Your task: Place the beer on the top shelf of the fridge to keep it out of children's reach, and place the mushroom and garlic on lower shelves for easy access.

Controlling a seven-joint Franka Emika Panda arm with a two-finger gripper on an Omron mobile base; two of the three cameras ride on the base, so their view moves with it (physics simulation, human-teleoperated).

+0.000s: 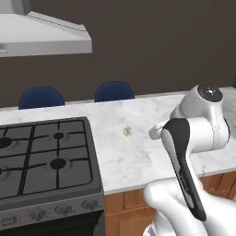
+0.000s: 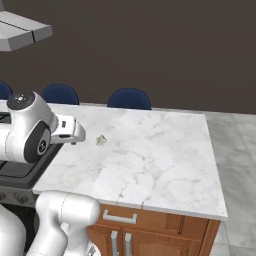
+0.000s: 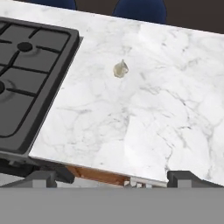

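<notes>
The garlic is a small pale cream bulb lying alone on the white marble counter, a little right of the stove. My gripper hangs above the counter, short of the garlic. Its fingertips stand far apart, open, with nothing between them. The beer, the mushroom and the fridge with its shelves are out of view.
A black gas stove adjoins the counter on the left, under a steel range hood. Blue chair backs rise behind the counter's far edge. Wood cabinets sit below. Grey floor lies right of the counter.
</notes>
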